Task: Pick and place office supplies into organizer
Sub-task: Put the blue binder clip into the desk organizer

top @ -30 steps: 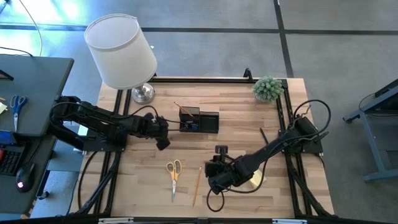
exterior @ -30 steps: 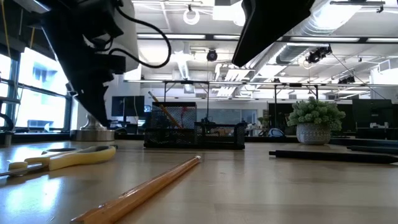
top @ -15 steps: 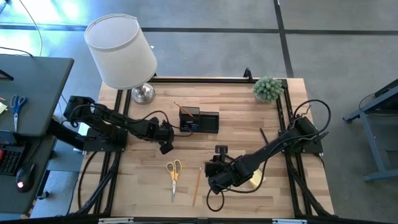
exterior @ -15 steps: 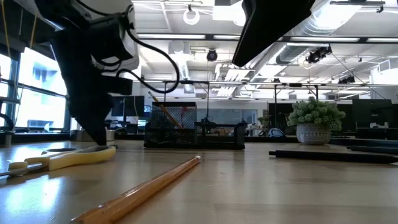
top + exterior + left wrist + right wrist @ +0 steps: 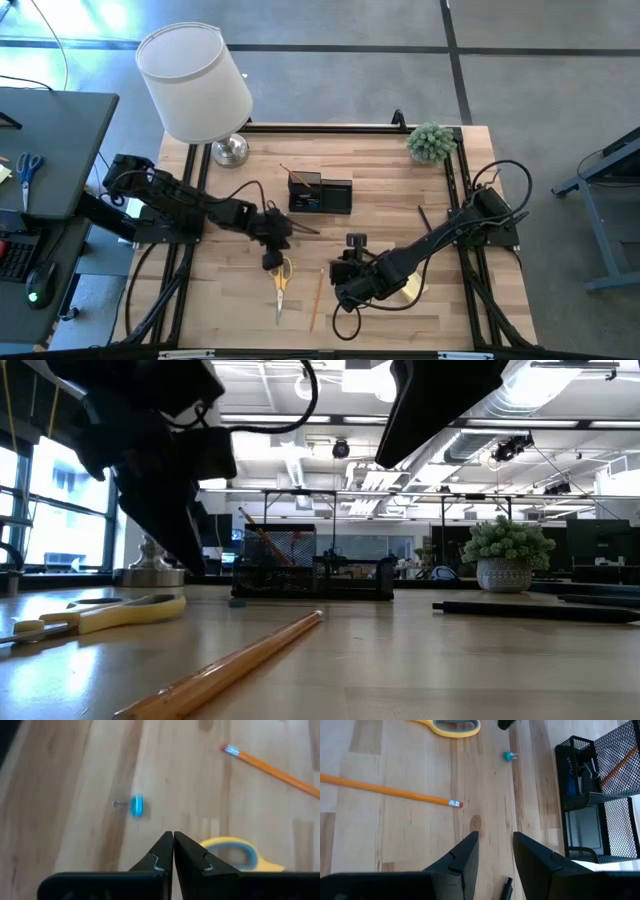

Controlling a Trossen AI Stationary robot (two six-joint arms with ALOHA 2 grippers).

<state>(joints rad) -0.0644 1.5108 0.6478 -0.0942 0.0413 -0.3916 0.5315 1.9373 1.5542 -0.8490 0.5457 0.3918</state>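
Note:
Yellow-handled scissors (image 5: pixel 281 285) and a pencil (image 5: pixel 316 298) lie flat near the table's near edge. The black mesh organizer (image 5: pixel 320 193) stands mid-table with a pencil leaning in it. My left gripper (image 5: pixel 273 262) is shut just above the scissors' handles (image 5: pixel 235 852), with a small blue clip (image 5: pixel 136 805) lying on the wood close by. It touches nothing. My right gripper (image 5: pixel 495 845) is open and hovers right of the pencil (image 5: pixel 390 791). A yellow sticky pad (image 5: pixel 411 290) shows partly under the right arm. A dark pen (image 5: pixel 424 217) lies toward the right edge.
A white-shaded lamp (image 5: pixel 195 80) stands at the far left corner and a small potted plant (image 5: pixel 432 142) at the far right. The small blue clip lies between the organizer and the scissors. A grey desk with blue-handled scissors (image 5: pixel 28 167) sits beyond the table's left edge.
My left gripper has moved from beside the organizer's left end toward the table's near edge and a little to the right, ending over the scissors' handles. The right arm has kept still, and the small blue clip now lies on the wood, where none lay before.

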